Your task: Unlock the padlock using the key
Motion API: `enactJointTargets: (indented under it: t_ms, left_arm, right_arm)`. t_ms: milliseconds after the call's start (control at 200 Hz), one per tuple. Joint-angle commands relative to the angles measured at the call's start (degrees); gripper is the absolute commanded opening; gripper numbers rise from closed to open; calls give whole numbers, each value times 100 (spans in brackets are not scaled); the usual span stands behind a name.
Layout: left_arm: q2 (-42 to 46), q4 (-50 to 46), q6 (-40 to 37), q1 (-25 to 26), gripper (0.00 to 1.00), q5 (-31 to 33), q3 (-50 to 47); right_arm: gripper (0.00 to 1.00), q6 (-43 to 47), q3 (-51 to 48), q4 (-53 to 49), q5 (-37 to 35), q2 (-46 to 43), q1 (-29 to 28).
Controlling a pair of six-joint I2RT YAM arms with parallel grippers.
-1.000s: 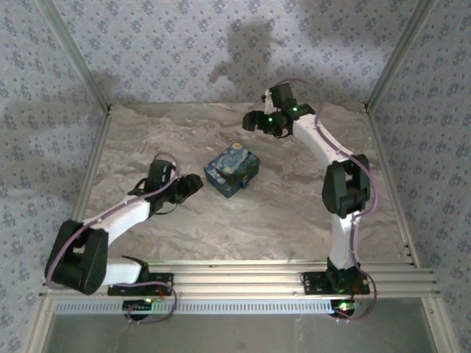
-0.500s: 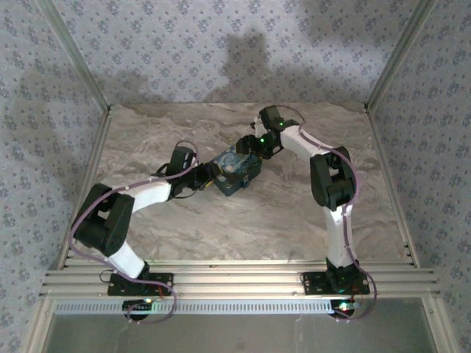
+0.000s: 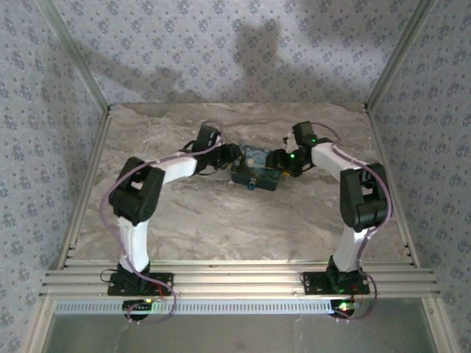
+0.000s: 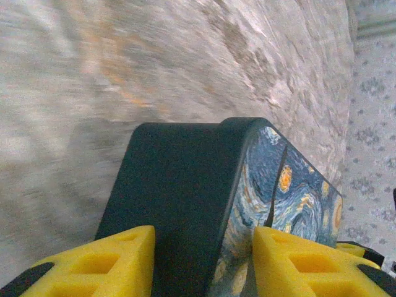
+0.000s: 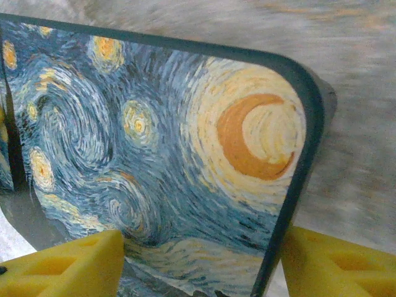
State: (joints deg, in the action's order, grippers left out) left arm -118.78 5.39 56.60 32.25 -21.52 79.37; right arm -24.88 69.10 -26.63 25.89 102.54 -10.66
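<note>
The box [image 3: 255, 169] is dark blue with a yellow-white swirl print, lying flat at mid-table. My left gripper [image 3: 234, 153] is at its left end, my right gripper [image 3: 278, 159] at its right end. In the left wrist view the box [image 4: 185, 185] shows its dark side and printed face between the yellow fingers [image 4: 117, 260]; the left gripper [image 4: 204, 260] stands part shut, straddling that edge. In the right wrist view the printed box [image 5: 173, 124] reaches behind one of the fingers [image 5: 68, 263] of the part-shut right gripper [image 5: 203, 263]. A small bluish nub [image 3: 252, 187] juts from its near edge; I cannot tell whether it is the key.
The marble-patterned table [image 3: 221, 228] is bounded by slanted aluminium posts [image 3: 88, 184] at left and right, and ribbed rails [image 3: 235, 279] along the near edge by the arm bases. Patterned walls rise behind and at the sides.
Both grippers have closed in on the box from left and right. The box has shifted right and turned, and now lies between them.
</note>
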Motion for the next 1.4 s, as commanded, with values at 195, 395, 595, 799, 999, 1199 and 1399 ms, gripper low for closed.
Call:
enactJointTargets:
  t_ms: [195,395,595,799,999,1199,1399]
  left_arm:
    - [-866,-290,-47,528,44,-566,1360]
    - [-580,-942,-661,424,51,-404,1410]
    - [43,-2249,-1608,118,66,133,1429]
    - [882,-2857,-2075,-471,75,662,878]
    - [1680,-3336,-2215,-1573,78,1096,174]
    - [1620,-3801,-2360,-2680,74,1524,87]
    - [645,-4387,-2680,-2986,67,1900,1019]
  right_arm:
    - [66,-52,-410,-106,181,-689,362]
    - [71,-88,-300,-142,65,-665,371]
    - [76,-166,-125,-110,89,-527,373]
    - [77,-214,470,-216,215,-79,227]
    - [79,-200,704,-341,-52,31,-63]
    - [81,-245,591,-539,-656,-413,-20]
    - [82,-219,377,-650,-1216,-1087,-7]
